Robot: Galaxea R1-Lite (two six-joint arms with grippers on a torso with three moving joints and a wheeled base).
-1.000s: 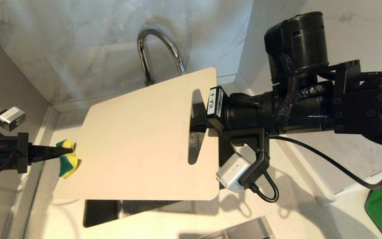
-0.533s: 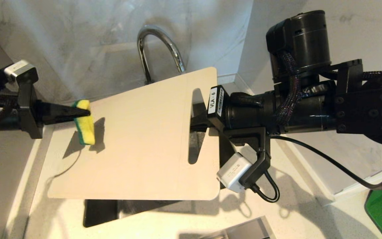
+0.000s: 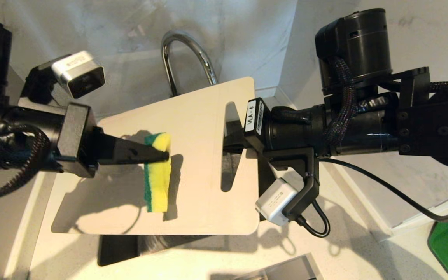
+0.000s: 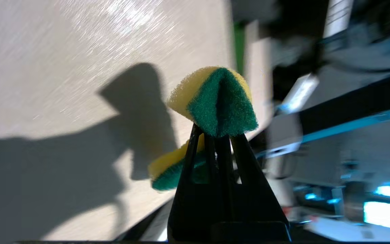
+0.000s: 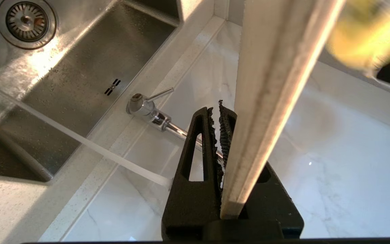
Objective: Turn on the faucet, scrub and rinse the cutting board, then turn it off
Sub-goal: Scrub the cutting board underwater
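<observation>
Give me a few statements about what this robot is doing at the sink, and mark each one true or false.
1. The left gripper is pinching a yellow and green sponge. True.
2. The right gripper has let go of the cutting board. False: its fingers are clamped on the board's short end by the handle slot.
3. The sponge is over the cutting board's face. True.
4. The cutting board lies flat on the counter. False: it is held in the air above the sink.
5. Water is running from the faucet. True: a stream shows in the right wrist view.
</observation>
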